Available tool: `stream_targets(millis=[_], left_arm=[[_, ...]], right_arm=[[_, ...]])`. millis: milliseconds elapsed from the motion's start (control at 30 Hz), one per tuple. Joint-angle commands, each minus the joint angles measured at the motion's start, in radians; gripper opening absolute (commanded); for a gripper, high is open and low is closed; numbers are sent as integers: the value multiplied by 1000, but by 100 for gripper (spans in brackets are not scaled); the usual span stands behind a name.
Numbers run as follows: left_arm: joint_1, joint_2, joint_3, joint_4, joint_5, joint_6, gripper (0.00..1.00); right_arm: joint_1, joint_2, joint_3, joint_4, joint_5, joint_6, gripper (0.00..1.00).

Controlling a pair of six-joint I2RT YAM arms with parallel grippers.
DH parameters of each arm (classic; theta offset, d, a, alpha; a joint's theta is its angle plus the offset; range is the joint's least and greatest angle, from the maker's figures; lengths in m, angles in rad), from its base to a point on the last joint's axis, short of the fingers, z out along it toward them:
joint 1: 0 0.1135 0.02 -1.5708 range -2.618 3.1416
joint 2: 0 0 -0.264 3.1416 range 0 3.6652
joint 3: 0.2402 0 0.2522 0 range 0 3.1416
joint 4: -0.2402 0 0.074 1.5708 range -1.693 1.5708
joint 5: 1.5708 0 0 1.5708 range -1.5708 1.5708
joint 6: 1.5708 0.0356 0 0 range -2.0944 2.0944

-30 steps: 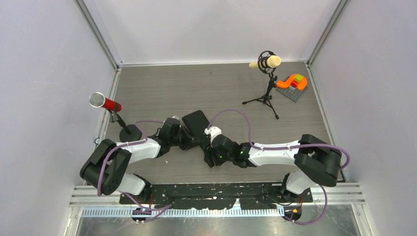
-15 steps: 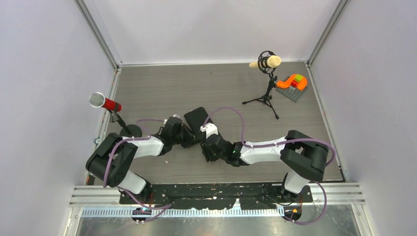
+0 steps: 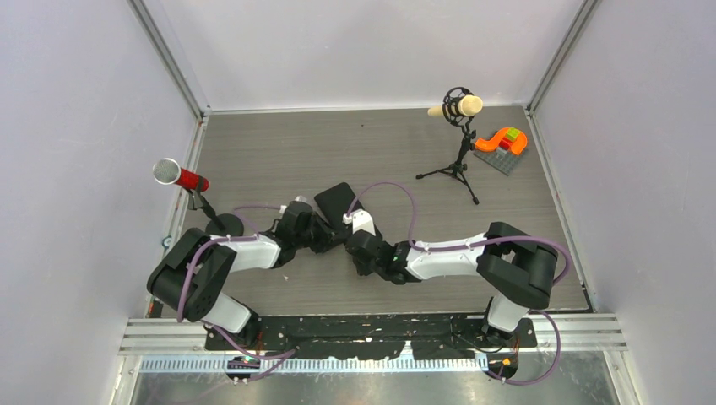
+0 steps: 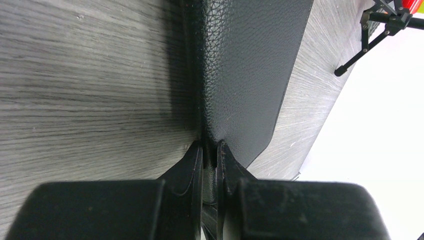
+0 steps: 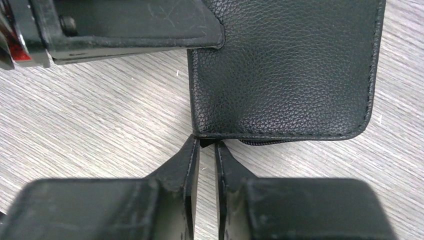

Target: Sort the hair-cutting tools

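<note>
Left gripper (image 4: 210,147): fingers clenched on one edge of the black case (image 4: 245,65). Right gripper (image 5: 206,142): fingers drawn to a narrow slit at the case's near corner, beside the zip (image 5: 300,141). The left holds the case; cannot tell whether the right holds anything. Hair-cutting tools not visible in any view, probably inside the closed case. Judged: scissors stiff, slick, pointed, so take them by the rings. Combs light and thin, so pinch mid-spine.
</note>
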Motion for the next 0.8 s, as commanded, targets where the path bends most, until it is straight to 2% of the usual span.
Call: stream_targets(millis=[0,67,233,467,567,767], left_arm=[[4,-8,-32,-44,-90,18,0],[5,-13,-32,-53,-95,23,0],[18,-34,-26,-117,-115,71,0],[49,-29,-31,-155,-105,110,0],[51,-20,-27,-157,-98,120,0],[51,0,-3,-177,-85,149,0]], right_arm=[[-2,42,12,-96,58,25,11],[-2,32,4,-107,67,23,6],[-12,-26,-32,-165,110,30,5],[-104,-111,-107,-229,92,59,5],[-118,-130,-130,-208,81,31,5],[-120,-151,-162,-70,-42,-62,5]])
